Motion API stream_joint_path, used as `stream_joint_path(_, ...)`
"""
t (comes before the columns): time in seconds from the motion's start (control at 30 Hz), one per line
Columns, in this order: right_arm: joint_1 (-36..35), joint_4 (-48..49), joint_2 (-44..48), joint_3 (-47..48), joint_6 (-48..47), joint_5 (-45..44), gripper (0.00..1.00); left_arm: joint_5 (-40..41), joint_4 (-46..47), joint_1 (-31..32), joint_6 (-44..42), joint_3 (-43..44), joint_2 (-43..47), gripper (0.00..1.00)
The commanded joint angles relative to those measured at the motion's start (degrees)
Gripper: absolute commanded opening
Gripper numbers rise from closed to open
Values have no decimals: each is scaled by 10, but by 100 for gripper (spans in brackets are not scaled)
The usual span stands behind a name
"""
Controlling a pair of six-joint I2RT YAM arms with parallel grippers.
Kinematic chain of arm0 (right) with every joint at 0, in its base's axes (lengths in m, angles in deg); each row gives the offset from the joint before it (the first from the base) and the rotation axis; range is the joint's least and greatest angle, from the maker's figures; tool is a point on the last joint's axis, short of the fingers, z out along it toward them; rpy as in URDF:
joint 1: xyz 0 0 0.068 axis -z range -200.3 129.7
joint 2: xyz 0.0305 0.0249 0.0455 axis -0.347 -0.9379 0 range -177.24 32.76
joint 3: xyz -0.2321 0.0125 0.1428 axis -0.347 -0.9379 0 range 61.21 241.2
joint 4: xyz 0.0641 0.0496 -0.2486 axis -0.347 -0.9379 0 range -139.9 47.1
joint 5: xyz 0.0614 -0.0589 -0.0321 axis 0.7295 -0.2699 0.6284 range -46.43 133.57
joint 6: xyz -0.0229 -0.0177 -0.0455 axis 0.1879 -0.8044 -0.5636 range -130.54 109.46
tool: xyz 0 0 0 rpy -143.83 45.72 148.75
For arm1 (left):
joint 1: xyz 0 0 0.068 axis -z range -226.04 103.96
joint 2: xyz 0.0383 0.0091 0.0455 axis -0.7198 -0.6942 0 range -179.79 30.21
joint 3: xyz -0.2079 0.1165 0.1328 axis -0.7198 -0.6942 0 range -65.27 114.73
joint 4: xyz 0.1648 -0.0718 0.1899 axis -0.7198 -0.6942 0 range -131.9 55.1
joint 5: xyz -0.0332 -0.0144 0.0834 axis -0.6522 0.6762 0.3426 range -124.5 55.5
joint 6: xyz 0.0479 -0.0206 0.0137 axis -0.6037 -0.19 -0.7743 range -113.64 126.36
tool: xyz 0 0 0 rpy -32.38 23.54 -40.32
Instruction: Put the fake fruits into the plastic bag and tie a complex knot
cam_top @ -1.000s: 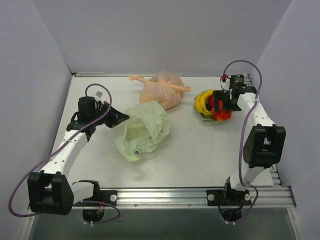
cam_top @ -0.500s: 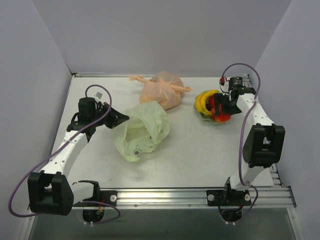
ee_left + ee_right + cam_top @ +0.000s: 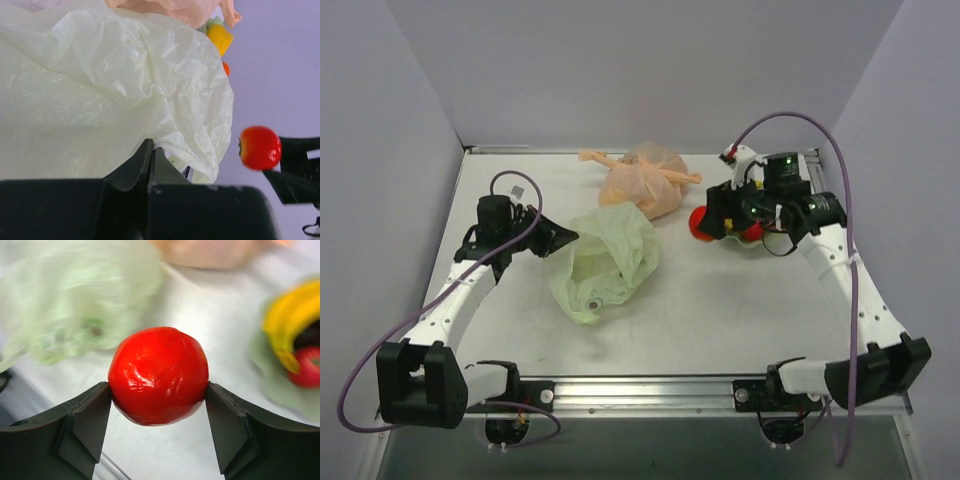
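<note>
My right gripper [image 3: 158,388] is shut on a glossy red fruit [image 3: 158,375], which hangs above the table just left of the dish. From above, that red fruit [image 3: 700,222] lies between the dish and the plastic bag [image 3: 605,258]. The bag is pale green and crinkly, lying at centre-left with its mouth open. My left gripper [image 3: 151,146] is shut on the bag's edge [image 3: 165,145] and holds it up. Yellow bananas [image 3: 292,315] and another red fruit [image 3: 307,367] remain in the dish, blurred. An orange fruit [image 3: 226,67] peeks past the bag.
A knotted peach-orange bag [image 3: 645,180] lies behind the green bag. The pale green wavy-edged dish [image 3: 760,243] sits at the right, partly under the right arm. Grey walls close in the table at the back and both sides.
The right gripper closed on a red fruit in the dish, lifted it and swung left towards the bag. The left arm and the bag have not moved.
</note>
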Motion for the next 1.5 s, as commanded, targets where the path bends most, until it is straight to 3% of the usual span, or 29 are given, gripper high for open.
stream_joint_path(0.0, -88, 0, 46, 1, -6, 115, 50, -7, 37, -7, 13, 2, -4, 0)
stream_joint_path(0.17, -243, 55, 56, -19, -19, 54, 50, -19, 49, -9, 25, 0, -14, 0)
stream_joint_path(0.47, -448, 88, -82, 54, -116, -104, 47, -44, 83, -13, 55, -5, -34, 0)
stream_joint_path(0.6, -453, 166, -148, 52, -127, -151, 47, -56, 95, -14, 67, -12, -38, 0)
stream_joint_path(0.8, -442, 333, -204, 16, -152, -329, 43, -80, 108, -15, 79, -9, -48, 0)
stream_joint_path(0.83, -438, 356, -212, 9, -150, -339, 45, -85, 111, -15, 82, -8, -53, 0)
stream_joint_path(0.87, -433, 379, -220, 9, -151, -344, 59, -87, 114, -16, 88, -8, -56, 0)
stream_joint_path(0.93, -424, 375, -249, 19, -154, -320, 76, -92, 125, -16, 91, -5, -64, 0)
stream_joint_path(0.97, -425, 366, -257, 22, -150, -309, 94, -94, 126, -16, 91, -2, -68, 0)
stream_joint_path(1.0, -425, 357, -264, 22, -149, -298, 100, -95, 128, -17, 91, 0, -70, 0)
stream_joint_path(1.13, -420, 345, -233, -13, -157, -240, 100, -103, 130, -20, 88, 9, -85, 0)
stream_joint_path(1.27, -397, 261, -184, -27, -178, -172, 99, -106, 134, -23, 86, 11, -91, 0)
stream_joint_path(1.37, -384, 163, -155, -20, -235, -86, 94, -106, 138, -23, 88, 10, -94, 0)
stream_joint_path(1.47, -389, 74, -141, -28, -358, -49, 91, -106, 138, -23, 89, 7, -97, 0)
